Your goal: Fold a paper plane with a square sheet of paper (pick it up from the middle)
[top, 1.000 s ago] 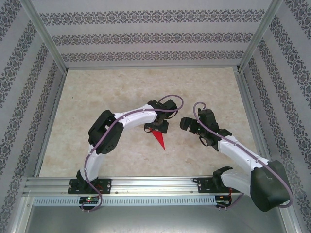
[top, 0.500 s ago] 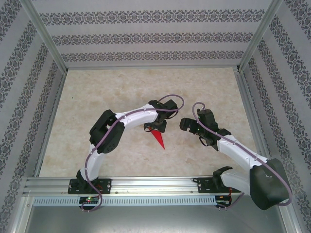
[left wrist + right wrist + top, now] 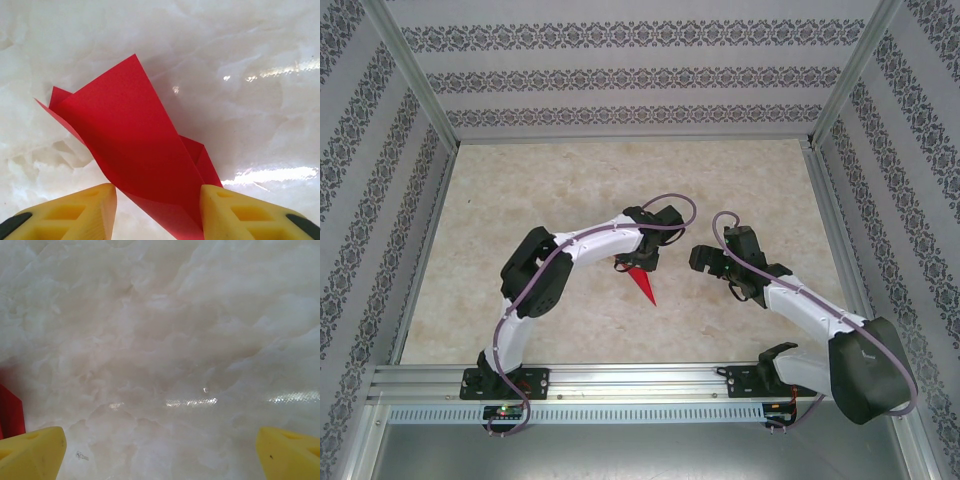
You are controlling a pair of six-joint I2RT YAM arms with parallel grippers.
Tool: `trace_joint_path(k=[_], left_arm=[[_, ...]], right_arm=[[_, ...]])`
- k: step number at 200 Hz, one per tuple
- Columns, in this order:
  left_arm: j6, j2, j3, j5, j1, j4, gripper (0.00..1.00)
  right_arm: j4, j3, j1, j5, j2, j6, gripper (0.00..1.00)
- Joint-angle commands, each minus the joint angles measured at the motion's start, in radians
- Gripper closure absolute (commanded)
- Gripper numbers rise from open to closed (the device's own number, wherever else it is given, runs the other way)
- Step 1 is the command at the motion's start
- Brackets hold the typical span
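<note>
On pale marbled tabletop (image 3: 520,200), near centre, a creased bright-red paper sheet (image 3: 644,286) is seen lying, tapered to a point twd the near edge. L gripper (image 3: 638,262) is set over its far end, jaws approx half apart w/ paper betw them; firm hold can't be told. R gripper (image 3: 701,258) is spread wide, nothing held, just beside paper.
</note>
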Motion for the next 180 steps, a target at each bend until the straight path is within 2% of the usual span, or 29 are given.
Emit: trace_joint_path(k=[1, 44, 68, 107, 150, 180], left_arm=[[-0.033, -0.064, -0.027, -0.009, -0.004, -0.005, 0.51], [-0.062, -0.107, -0.087, 0.008, -0.005, 0.03, 0.5], [-0.085, -0.128, -0.123, 0.017, -0.004, 0.067, 0.54], [-0.106, -0.135, -0.148, 0.027, -0.004, 0.107, 0.64], [-0.122, -0.15, -0.164, -0.004, -0.001, 0.12, 0.86], [-0.087, -0.186, -0.147, -0.011, 0.001, 0.129, 0.96]], right_arm=[[0.001, 0.018, -0.014, -0.012, 0.013, -0.007, 0.03], [0.002, 0.021, -0.014, -0.017, 0.029, -0.006, 0.03], [0.003, 0.026, -0.014, -0.023, 0.041, -0.005, 0.03], [0.002, 0.03, -0.015, -0.028, 0.057, -0.008, 0.03], [0.002, 0.032, -0.014, -0.029, 0.065, -0.007, 0.03], [0.017, 0.025, -0.014, -0.044, 0.051, -0.006, 0.03]])
